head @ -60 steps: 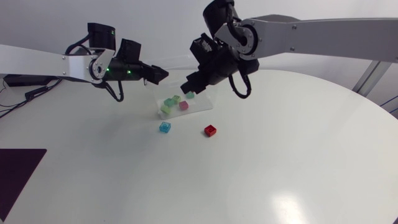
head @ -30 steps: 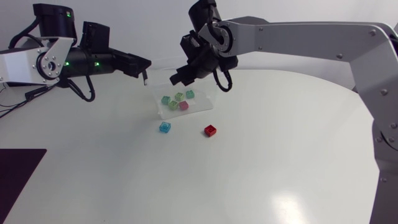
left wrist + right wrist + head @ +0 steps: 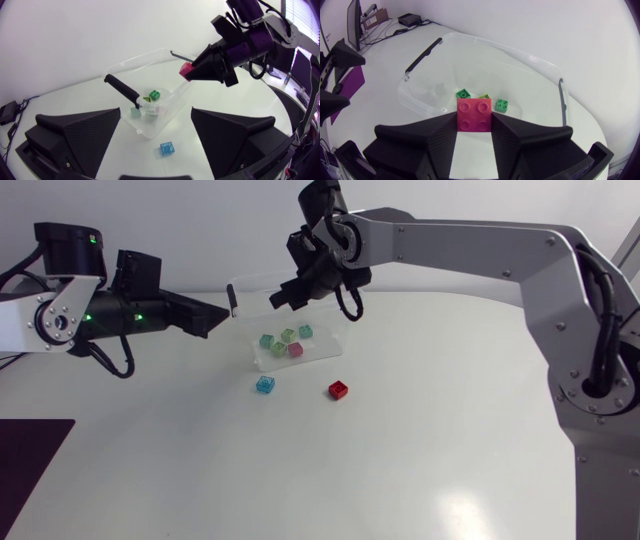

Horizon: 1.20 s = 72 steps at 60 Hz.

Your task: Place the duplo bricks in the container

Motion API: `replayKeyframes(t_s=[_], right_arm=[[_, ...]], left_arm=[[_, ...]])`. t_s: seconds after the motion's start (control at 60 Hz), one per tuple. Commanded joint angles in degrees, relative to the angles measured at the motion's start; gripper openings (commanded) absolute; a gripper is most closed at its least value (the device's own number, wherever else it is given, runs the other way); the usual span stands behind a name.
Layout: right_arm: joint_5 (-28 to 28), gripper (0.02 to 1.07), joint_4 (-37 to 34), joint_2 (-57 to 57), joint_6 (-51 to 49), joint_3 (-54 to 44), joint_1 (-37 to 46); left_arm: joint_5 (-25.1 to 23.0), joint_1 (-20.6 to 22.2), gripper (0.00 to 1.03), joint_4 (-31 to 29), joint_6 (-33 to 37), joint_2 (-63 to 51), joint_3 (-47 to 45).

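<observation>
- Gripping a pink brick [image 3: 474, 114] from two sides, our right gripper [image 3: 280, 297] hides it in the head view; only the wrist views show it.
- Clear container [image 3: 520, 80]: from above we can hardly trace its faint walls. A black latch [image 3: 122, 89] sits at its rim.
- Contents: green bricks [image 3: 463, 93] lie on the floor. A second pink brick [image 3: 295, 350] among them shows only from above. We cannot tell the exact count.
- Right arm: it enters from the right and reaches past the middle. Its gripper is tilted down above the container, with the held brick over the opening.
- Left arm: it enters from the left, roughly level. Our left gripper [image 3: 155, 114] points at the container from beside it, fingers spread wide and holding nothing.
- Blue brick [image 3: 265, 384] and red brick [image 3: 338, 389]: both lie on the table [image 3: 450, 440] near the container but outside it, apart from each other. Only the blue one shows from the left wrist.
</observation>
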<state>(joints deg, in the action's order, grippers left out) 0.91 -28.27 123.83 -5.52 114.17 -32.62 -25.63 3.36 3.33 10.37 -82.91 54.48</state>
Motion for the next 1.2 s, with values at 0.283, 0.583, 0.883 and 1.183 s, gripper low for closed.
replayKeyframes(t_s=[0.283, 0.583, 0.883, 1.183], right_arm=[[-1.35, 0.32, 0.23, 3.35, 1.83, 3.52, 1.07], [-1.87, 0.33, 0.5, 4.93, 2.18, 4.31, 2.48], [-3.02, 0.5, 1.29, 4.75, 2.97, 4.22, 3.53], [-3.46, 1.03, 2.43, -1.75, 3.67, 2.02, 4.94]], left_arm=[[-1.0, -0.72, 0.99, -0.96, 1.76, 3.55, -4.91], [-1.18, -0.54, 0.99, -1.22, 1.93, 4.52, -6.58], [-1.36, -0.54, 0.99, -1.14, 2.2, 5.13, -7.37], [-1.36, 2.09, 0.99, -0.08, 2.2, 4.25, -9.21]])
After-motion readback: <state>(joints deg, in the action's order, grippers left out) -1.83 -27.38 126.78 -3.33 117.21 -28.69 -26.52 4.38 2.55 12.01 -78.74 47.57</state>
